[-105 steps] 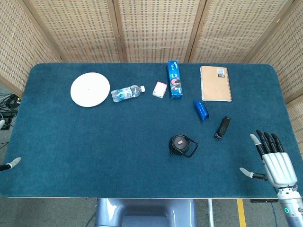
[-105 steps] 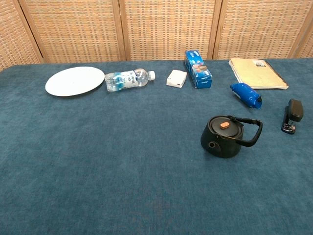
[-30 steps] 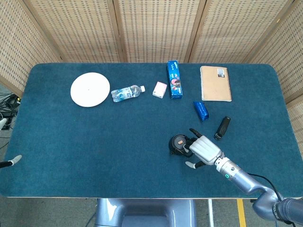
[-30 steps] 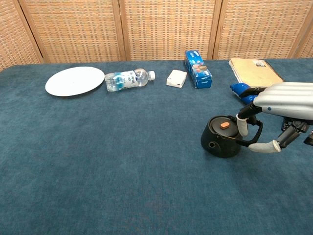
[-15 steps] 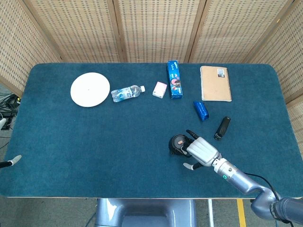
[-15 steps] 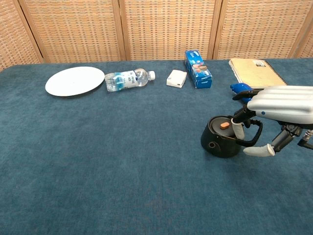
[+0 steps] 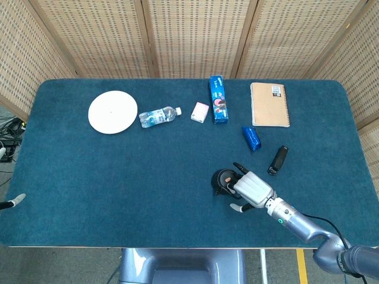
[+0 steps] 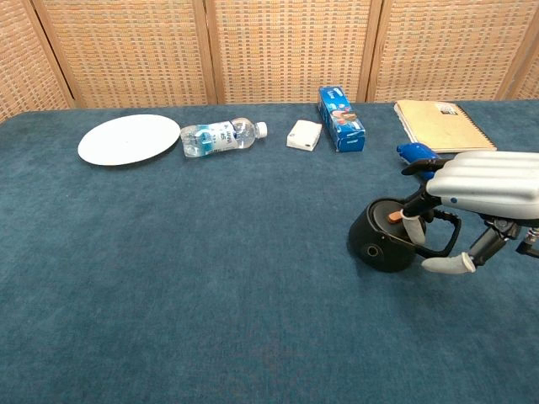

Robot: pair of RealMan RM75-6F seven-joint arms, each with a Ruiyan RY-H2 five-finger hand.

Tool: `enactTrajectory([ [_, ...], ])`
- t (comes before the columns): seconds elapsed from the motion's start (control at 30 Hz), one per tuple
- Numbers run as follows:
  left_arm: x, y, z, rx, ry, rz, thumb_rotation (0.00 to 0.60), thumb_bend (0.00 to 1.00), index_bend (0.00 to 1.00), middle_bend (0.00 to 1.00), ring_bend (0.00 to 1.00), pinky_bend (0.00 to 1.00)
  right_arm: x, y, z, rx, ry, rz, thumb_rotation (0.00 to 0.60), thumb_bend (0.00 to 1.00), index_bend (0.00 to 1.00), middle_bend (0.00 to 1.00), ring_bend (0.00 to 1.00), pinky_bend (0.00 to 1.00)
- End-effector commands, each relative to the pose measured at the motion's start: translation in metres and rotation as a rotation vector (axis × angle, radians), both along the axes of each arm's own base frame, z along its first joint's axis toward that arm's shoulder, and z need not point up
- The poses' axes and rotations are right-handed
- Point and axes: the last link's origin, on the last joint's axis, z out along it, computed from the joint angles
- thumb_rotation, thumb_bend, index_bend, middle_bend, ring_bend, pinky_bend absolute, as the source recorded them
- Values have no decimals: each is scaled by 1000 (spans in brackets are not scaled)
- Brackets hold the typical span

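The right hand (image 8: pixel 484 195) curls its fingers through the loop handle of the small black round kettle (image 8: pixel 383 238) on the blue-felt table (image 7: pixel 118 189), seemingly gripping it, tilting it slightly; the left hand is open and empty

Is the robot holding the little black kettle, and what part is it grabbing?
Yes. The right hand grips the black kettle by its handle, tipping it slightly.

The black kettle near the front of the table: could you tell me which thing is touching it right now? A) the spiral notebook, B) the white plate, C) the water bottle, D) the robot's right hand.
D: the right hand has its fingers hooked around the handle of the black kettle, which tilts a little; the others lie apart from it.
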Motion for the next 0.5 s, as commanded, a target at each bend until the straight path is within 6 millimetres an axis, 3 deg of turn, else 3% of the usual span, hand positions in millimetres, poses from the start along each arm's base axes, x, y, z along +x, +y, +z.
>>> enactTrajectory([
  [0.03, 0, 0, 0, 1, 0, 0, 600, 0, 0, 0, 0, 0, 0, 2, -1, 2, 14, 18, 494, 515, 502, 502, 422, 0],
  [0.5, 0, 0, 0, 0, -1, -1, 600, 0, 0, 0, 0, 0, 1, -1, 4, -19, 7, 29, 498, 517, 515, 514, 433, 0],
])
